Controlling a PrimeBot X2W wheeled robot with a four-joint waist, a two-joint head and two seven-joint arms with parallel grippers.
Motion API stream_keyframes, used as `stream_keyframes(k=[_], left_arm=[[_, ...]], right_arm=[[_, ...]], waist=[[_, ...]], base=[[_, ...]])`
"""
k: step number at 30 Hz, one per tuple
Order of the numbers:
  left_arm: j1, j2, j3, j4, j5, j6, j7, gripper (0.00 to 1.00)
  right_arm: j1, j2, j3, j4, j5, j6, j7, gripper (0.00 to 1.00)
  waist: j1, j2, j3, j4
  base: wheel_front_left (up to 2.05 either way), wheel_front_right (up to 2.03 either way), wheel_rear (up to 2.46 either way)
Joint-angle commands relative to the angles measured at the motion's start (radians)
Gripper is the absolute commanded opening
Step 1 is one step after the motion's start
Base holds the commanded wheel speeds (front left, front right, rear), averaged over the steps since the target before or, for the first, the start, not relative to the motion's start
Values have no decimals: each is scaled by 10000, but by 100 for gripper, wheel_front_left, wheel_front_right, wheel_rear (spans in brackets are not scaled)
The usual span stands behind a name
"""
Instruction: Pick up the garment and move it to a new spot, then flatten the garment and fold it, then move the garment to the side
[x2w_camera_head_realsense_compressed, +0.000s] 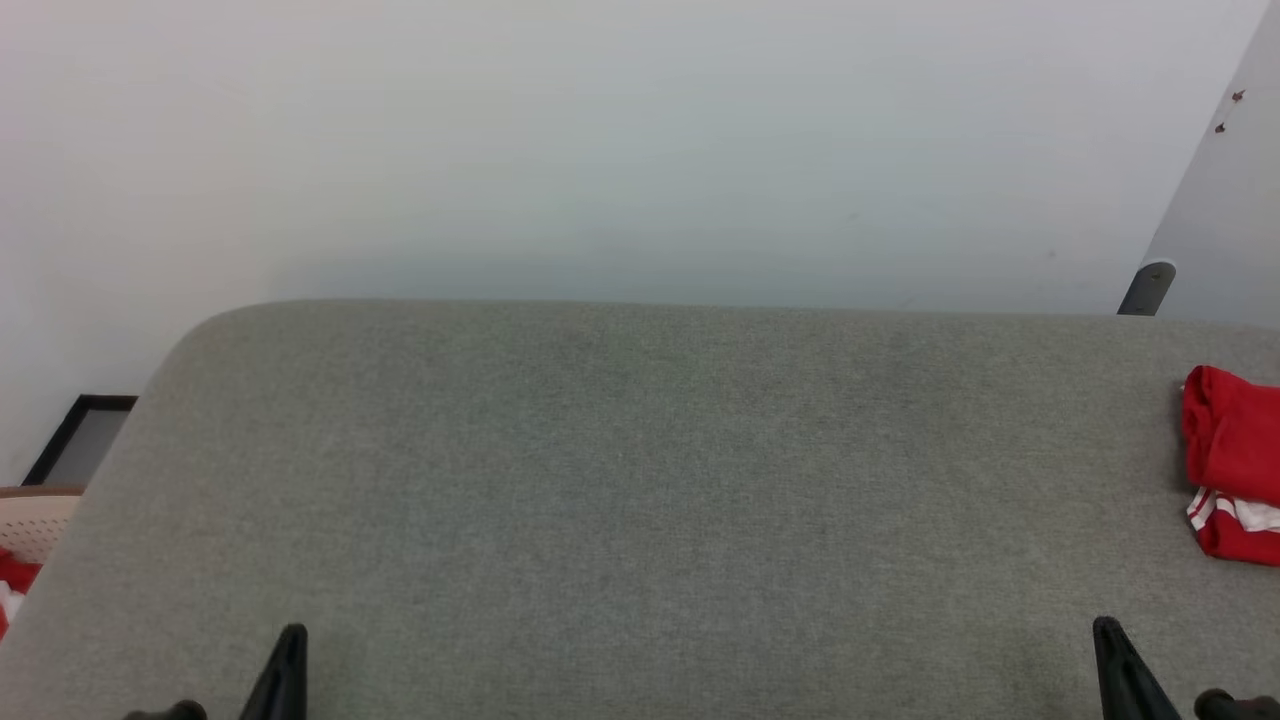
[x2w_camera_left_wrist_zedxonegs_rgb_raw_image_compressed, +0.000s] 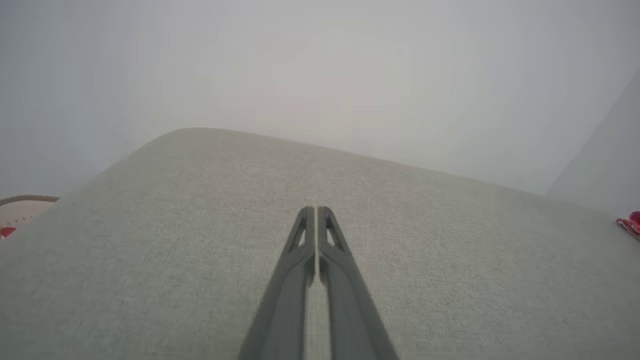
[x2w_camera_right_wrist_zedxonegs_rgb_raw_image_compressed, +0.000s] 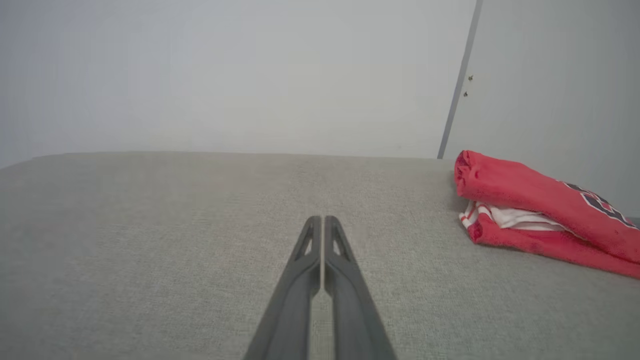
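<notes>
Grey fabric surface (x2w_camera_head_realsense_compressed: 640, 480) is lying before a pale wall (x2w_camera_head_realsense_compressed: 640, 150). The garment (x2w_camera_right_wrist_zedxonegs_rgb_raw_image_compressed: 540, 215) is sitting folded on it, far to the right and well apart from both grippers. The left gripper (x2w_camera_left_wrist_zedxonegs_rgb_raw_image_compressed: 316, 210) and the right gripper (x2w_camera_right_wrist_zedxonegs_rgb_raw_image_compressed: 323, 219) are hovering clenched, grasping nothing.

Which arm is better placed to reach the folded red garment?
Right, probably. The garment lies far right on the grey surface, near the right gripper; the left gripper is far across.
</notes>
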Motion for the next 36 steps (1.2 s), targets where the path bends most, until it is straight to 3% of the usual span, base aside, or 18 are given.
stream_keyframes(k=[1, 19, 36], left_arm=[[-181, 49, 76, -91, -365, -1, 96, 0], [-709, -439, 285, -27, -3010, -9, 951, 0], [-1096, -798, 432, 29, -4938, -16, 1575, 0]], right_arm=[[-193, -30, -75, -51, 440, 0, 126, 0], [-724, 64, -91, 67, 3898, -2, 927, 0], [-1129, 135, -133, 199, 6403, -3, 1538, 0]], waist=[[0, 0, 13, -11], [0, 0, 143, -118], [0, 0, 259, -212]], base=[[0, 0, 0], [0, 0, 0], [0, 0, 0]])
